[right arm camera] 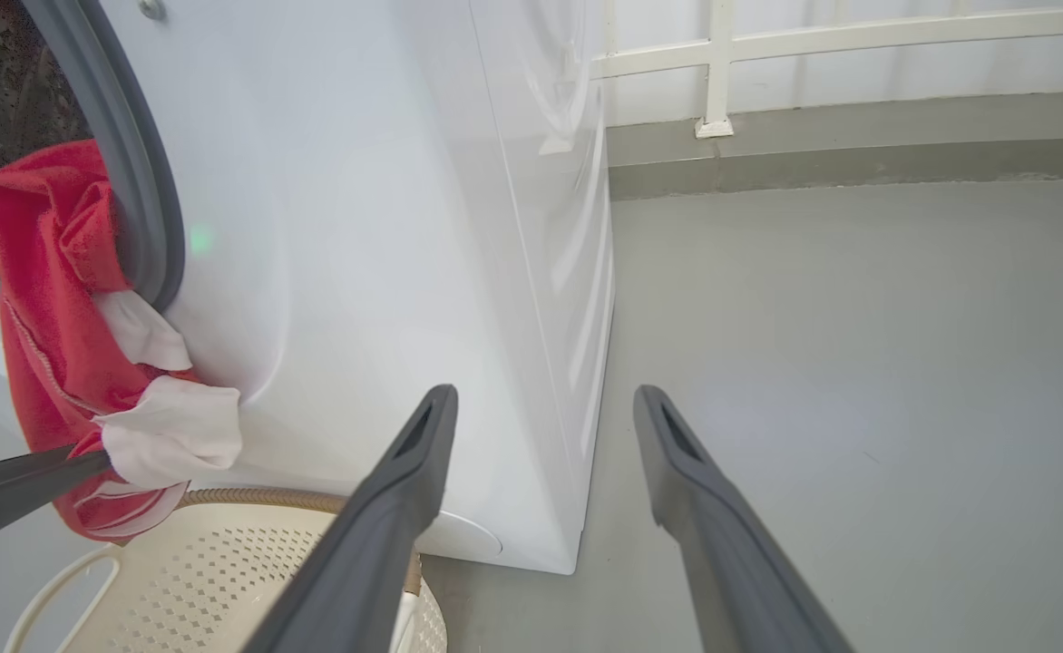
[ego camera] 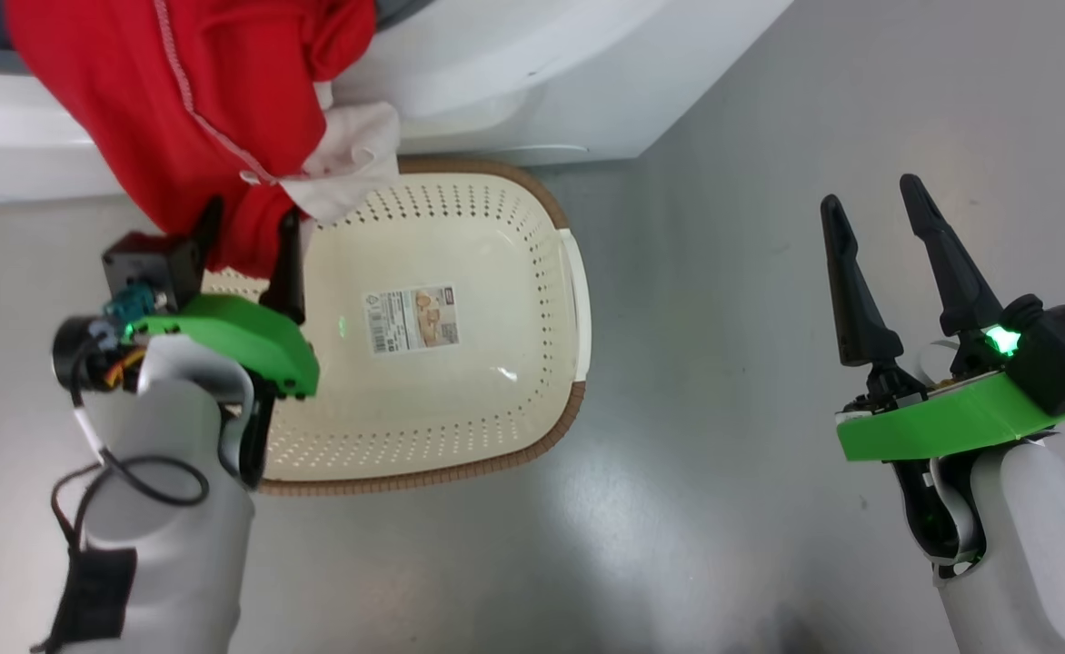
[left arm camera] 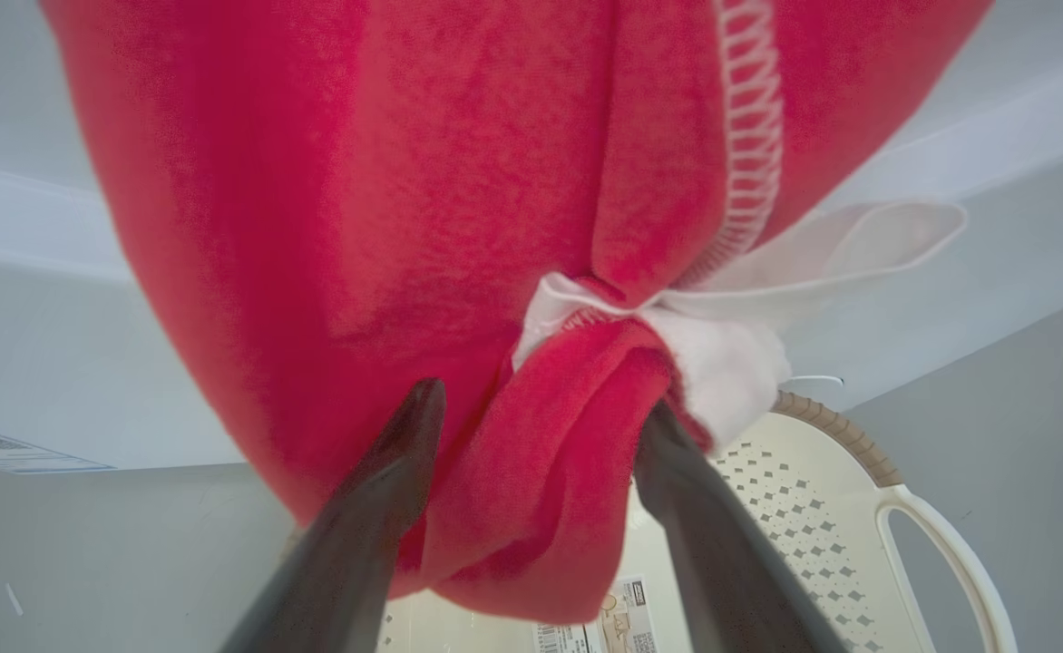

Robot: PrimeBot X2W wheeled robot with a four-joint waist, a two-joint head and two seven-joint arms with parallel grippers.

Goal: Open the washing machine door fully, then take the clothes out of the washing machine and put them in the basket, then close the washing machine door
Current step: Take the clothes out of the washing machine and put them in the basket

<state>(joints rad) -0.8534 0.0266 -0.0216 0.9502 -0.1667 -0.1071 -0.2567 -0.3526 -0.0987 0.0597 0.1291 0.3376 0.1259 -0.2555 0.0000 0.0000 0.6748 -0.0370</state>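
Left gripper is pointing toward the far left, its fingers standing spread wide (gap matching the other pair's). Left forearm is showing pale at the near left. Right gripper is hovering far off to the right, jaws gaping and empty, tips pointing away. Right forearm is sitting at the near right.

Pale forearms, green wrist plates, blk fingers, cables.

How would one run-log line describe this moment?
left pincer open around clothes | clothes hang from washing machine above basket | right pincer open, empty
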